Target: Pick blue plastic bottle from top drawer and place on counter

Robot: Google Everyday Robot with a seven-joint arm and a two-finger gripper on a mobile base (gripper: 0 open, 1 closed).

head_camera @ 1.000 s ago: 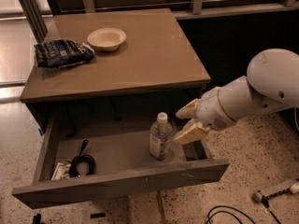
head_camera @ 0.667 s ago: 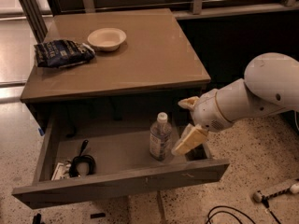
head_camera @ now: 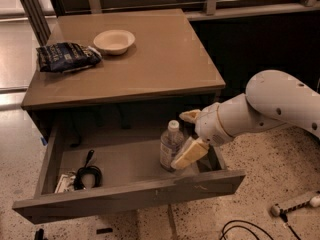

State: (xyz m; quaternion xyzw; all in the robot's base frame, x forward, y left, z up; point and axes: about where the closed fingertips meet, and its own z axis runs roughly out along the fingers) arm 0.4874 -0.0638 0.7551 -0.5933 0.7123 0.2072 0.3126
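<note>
The blue plastic bottle (head_camera: 171,145) stands upright in the open top drawer (head_camera: 125,196), right of its middle; it is clear with a white cap and a pale label. My gripper (head_camera: 189,135) reaches into the drawer from the right, on the end of the white arm (head_camera: 270,106). Its cream fingers are spread apart, one finger (head_camera: 190,116) behind the bottle's cap and the other (head_camera: 189,155) in front of the bottle's lower right side. The gripper is open, with the bottle at the mouth of the gap. The counter (head_camera: 150,59) lies above the drawer.
A white bowl (head_camera: 114,41) and a dark blue snack bag (head_camera: 66,57) lie on the counter's far left. A black coiled cable (head_camera: 87,174) and a small white item lie at the drawer's left end. Cables and a tool lie on the speckled floor at lower right.
My gripper has moved a little left toward the bottle; its near finger now overlaps the bottle's lower side. The bottle has not moved.
</note>
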